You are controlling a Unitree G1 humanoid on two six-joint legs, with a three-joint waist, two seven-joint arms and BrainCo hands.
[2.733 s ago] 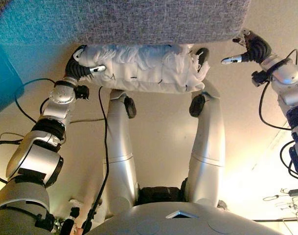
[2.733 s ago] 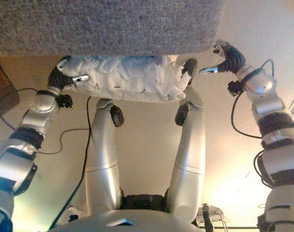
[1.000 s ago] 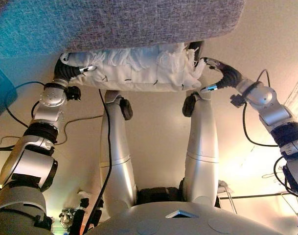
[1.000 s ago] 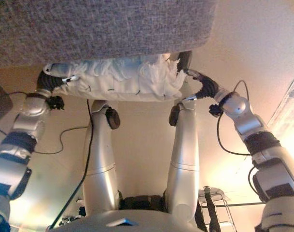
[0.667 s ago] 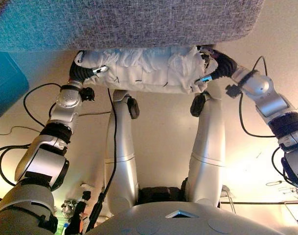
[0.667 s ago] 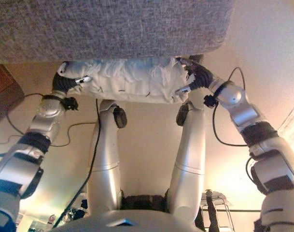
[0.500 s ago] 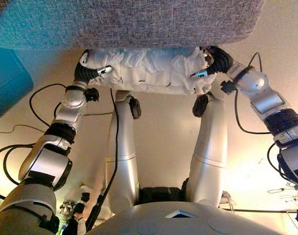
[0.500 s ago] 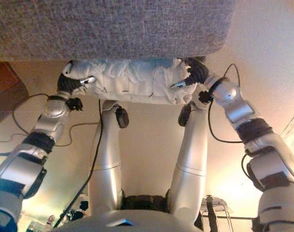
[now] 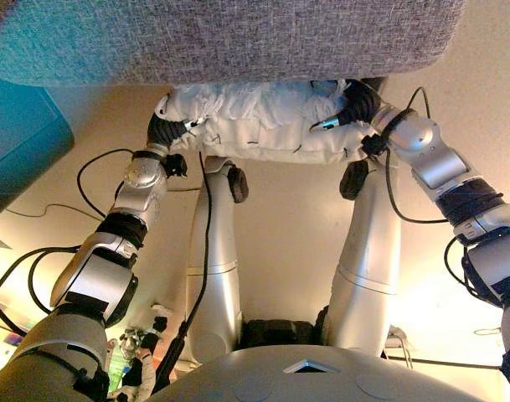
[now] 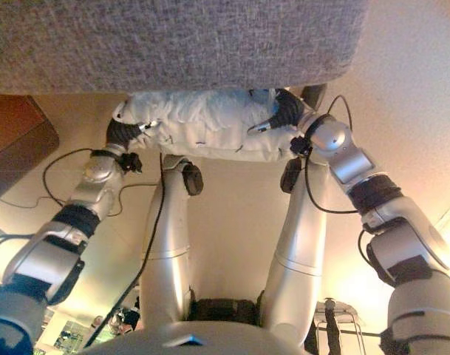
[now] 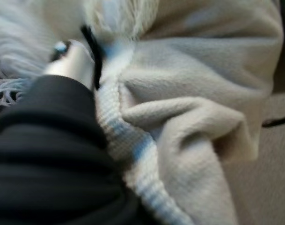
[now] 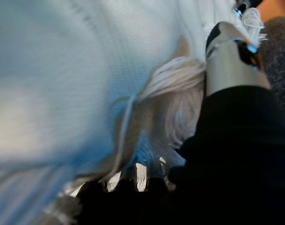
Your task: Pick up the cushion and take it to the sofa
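Cushion, white, fringed, prob. light & squashy w/ loose knit that slips, sits low in front of sofa, left hand & right hand pressed into its ends, fingers buried so can't tell grip; squeeze ends.

Grey sofa edge directly ahead, spanning nearly the full width; white cushion pressed up against its lower edge, no gap between. Dark blue-green block crowds the left side. Open beige floor to the right of the sofa corner.
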